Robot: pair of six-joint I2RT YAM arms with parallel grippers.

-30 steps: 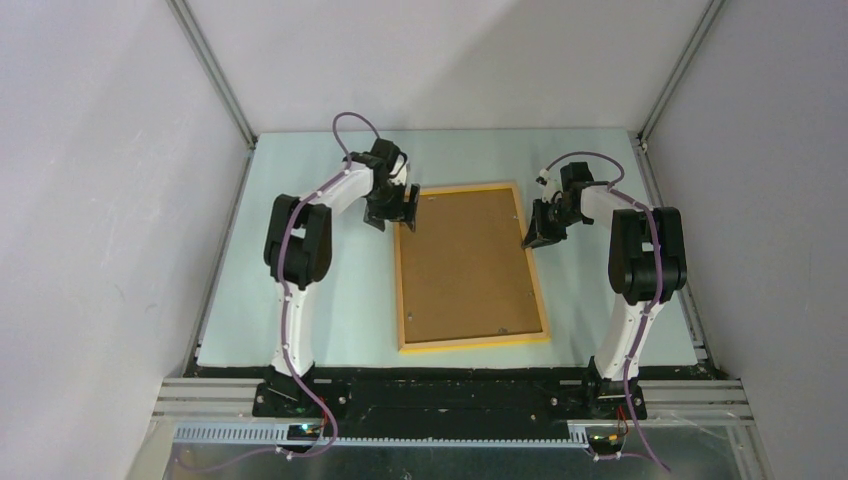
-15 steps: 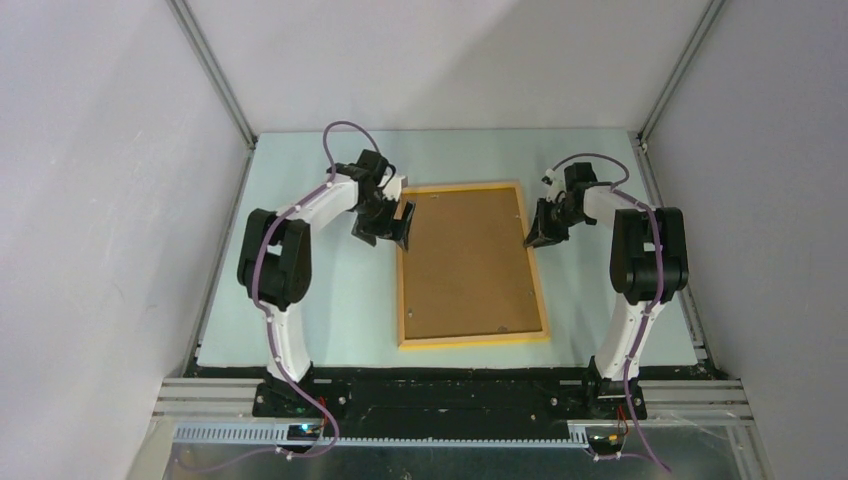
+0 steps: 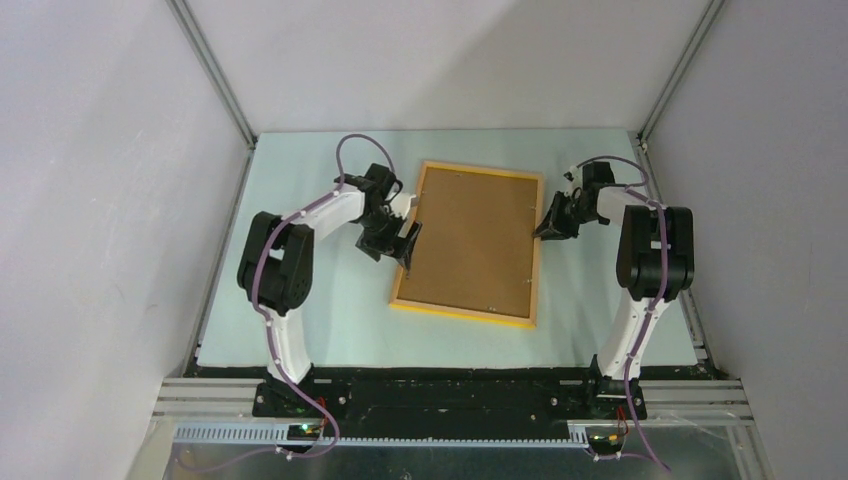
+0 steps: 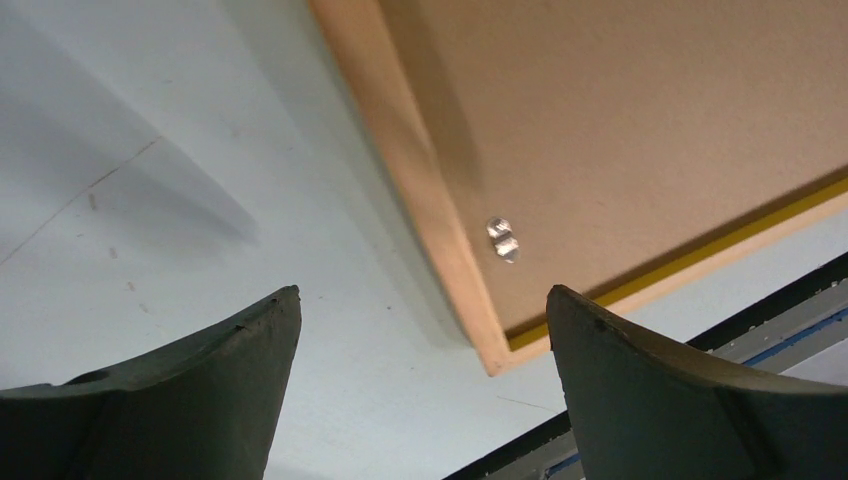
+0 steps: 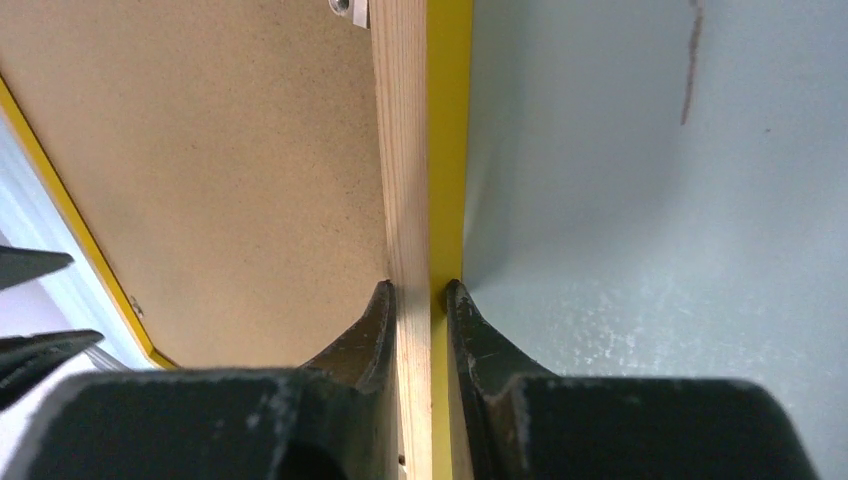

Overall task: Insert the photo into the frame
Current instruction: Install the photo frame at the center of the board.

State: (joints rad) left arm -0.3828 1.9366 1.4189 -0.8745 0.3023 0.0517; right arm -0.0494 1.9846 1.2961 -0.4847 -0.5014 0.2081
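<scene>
The frame lies back-up and askew in the middle of the table, its thin yellow-orange edges around a plain brown backing board. The photo is hidden. My right gripper is shut on the frame's right edge; in the right wrist view its fingers pinch the wooden rail from both sides. My left gripper hangs open beside the frame's left edge, holding nothing. In the left wrist view its jaws stand wide apart above the table, with the frame's near-left corner ahead of them.
A small metal clip sits on the backing board near the frame's edge. Pale walls and metal posts close in the table on three sides. A black strip runs along its near edge.
The frame has turned and slid slightly toward the far side with the right gripper holding its edge. The left gripper has opened wider and drawn back along the frame's left edge.
</scene>
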